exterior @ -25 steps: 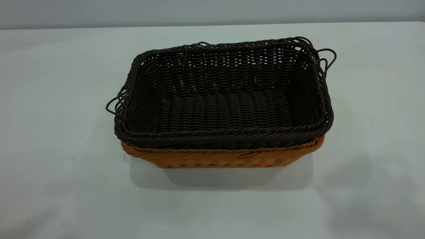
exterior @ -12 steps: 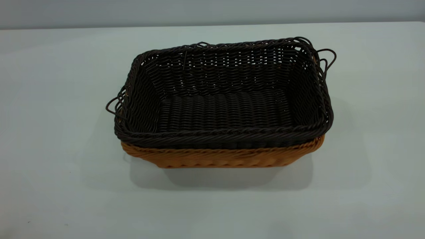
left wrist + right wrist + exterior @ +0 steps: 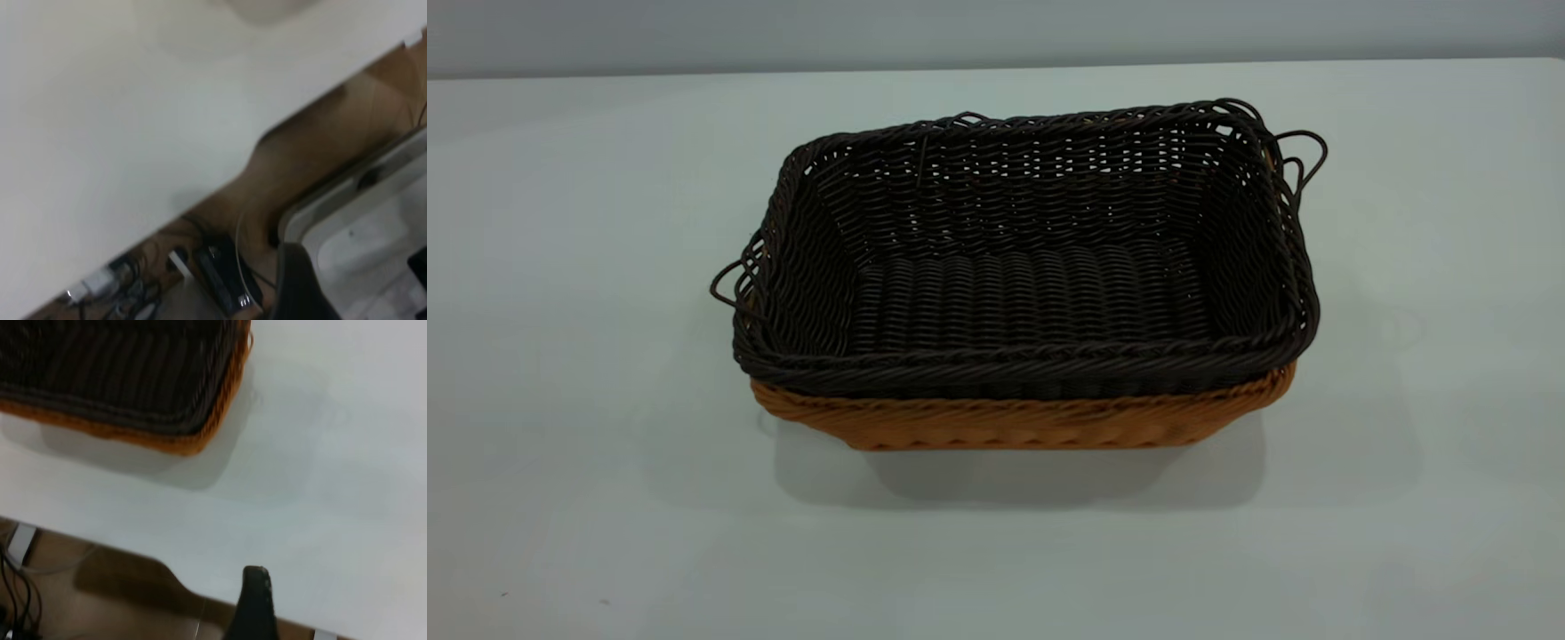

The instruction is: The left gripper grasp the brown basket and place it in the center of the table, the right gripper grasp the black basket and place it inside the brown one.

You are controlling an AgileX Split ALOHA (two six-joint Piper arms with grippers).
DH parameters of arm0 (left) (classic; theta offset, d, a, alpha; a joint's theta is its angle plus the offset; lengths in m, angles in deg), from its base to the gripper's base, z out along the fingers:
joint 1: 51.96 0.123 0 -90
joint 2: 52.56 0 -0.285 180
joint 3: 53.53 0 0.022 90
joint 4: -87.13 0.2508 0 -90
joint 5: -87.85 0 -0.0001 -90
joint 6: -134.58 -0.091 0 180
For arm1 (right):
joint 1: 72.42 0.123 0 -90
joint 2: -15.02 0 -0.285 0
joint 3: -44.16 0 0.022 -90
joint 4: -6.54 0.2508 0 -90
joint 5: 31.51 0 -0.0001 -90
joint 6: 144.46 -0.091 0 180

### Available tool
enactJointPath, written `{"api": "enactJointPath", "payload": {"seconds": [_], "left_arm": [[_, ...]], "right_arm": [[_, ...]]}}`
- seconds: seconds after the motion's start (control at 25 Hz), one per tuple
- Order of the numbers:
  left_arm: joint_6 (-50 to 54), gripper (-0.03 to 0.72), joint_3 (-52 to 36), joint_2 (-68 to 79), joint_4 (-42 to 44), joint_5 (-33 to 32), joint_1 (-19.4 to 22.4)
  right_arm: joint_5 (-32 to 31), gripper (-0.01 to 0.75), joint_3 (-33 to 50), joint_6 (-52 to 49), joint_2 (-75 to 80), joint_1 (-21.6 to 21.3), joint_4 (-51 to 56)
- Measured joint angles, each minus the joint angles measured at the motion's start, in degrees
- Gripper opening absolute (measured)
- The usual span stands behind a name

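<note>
The black basket (image 3: 1032,293) sits nested inside the brown basket (image 3: 1014,422) in the middle of the white table (image 3: 560,267). Only the brown basket's front wall and rim show under the black one. Neither gripper is in the exterior view. In the right wrist view my right gripper (image 3: 257,607) is over the table's edge, well apart from the black basket (image 3: 120,373) and the brown basket (image 3: 213,427). In the left wrist view my left gripper (image 3: 300,287) is off the table edge, above the floor, with no basket in sight.
Loose wicker loops stick out at the black basket's left (image 3: 734,280) and back right (image 3: 1303,156) corners. Cables and a power strip (image 3: 220,280) lie on the floor beyond the table edge (image 3: 267,137).
The baskets have not moved. Faint shadows on the table near the front corners have faded away.
</note>
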Motion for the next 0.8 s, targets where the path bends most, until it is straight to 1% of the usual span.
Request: {"api": "enactJointPath", "payload": {"seconds": [0.12,0.2,0.6,0.64,0.72,0.8], "left_arm": [[0.03,0.444,-6.16,-4.43,0.00,1.75,0.00],[0.03,0.444,-8.00,-7.36,-0.10,3.15,0.00],[0.03,0.444,-8.13,-20.59,-0.12,4.01,0.00],[0.07,0.444,-8.13,-21.79,-0.12,3.95,0.00],[0.07,0.444,-8.13,-24.02,-0.16,3.89,0.42],[0.07,0.444,-8.13,-25.83,-0.16,3.79,3.10]], "right_arm": [[0.00,0.559,0.00,-0.10,-1.52,0.00,0.00],[0.00,0.559,0.00,-0.11,-2.16,0.00,0.00],[0.00,0.554,0.00,-0.11,-2.84,0.00,0.00],[0.00,0.552,0.00,-0.11,-3.00,-0.50,0.00],[0.00,0.549,0.00,-0.11,-4.05,-3.66,0.00],[0.00,0.545,0.00,-0.11,-6.08,-7.27,0.00]]}}
